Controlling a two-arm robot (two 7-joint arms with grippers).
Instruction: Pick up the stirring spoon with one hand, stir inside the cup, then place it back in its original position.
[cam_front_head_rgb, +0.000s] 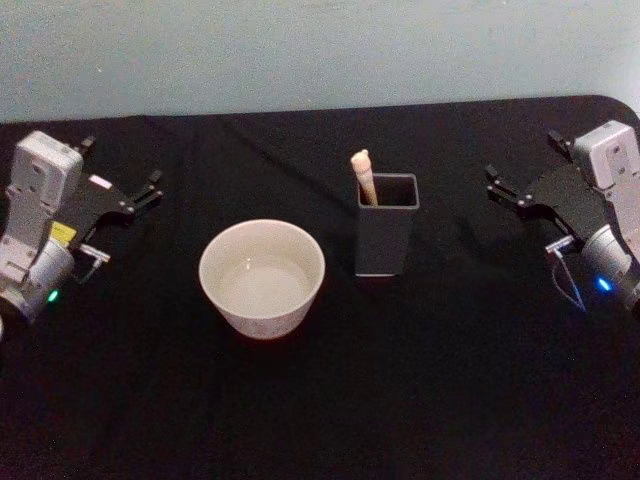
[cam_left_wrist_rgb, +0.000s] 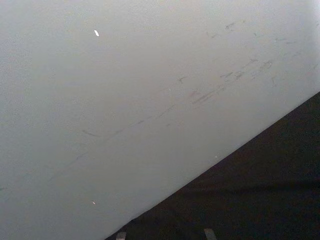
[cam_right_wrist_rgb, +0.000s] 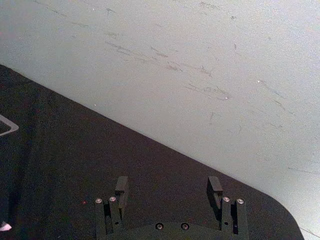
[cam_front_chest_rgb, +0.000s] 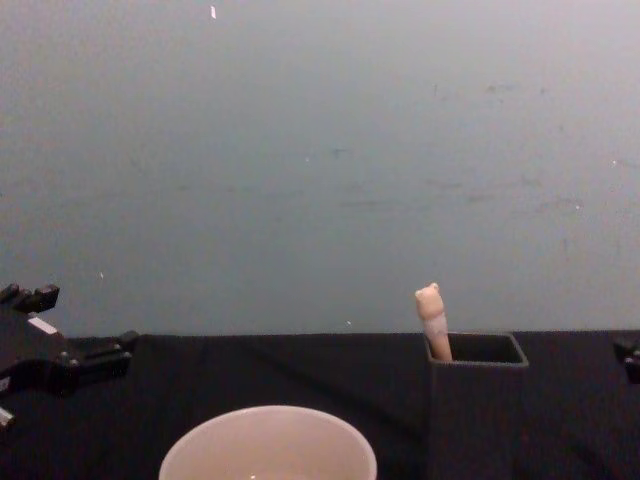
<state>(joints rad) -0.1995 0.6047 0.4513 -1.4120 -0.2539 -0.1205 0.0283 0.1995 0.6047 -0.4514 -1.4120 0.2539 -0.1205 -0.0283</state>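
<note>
The stirring spoon stands in a dark square holder at the middle of the table. Its cream bear-head top sticks out of the holder's left corner, and its stem and bowl are hidden inside. The wide cream cup sits to the left of the holder, a little nearer to me, and its rim shows low in the chest view. My left gripper rests open at the far left. At the far right my right gripper is open with nothing between its fingers. Both are well away from the spoon and cup.
A black cloth covers the table. A pale grey-blue wall rises right behind its back edge. The holder stands taller than the cup.
</note>
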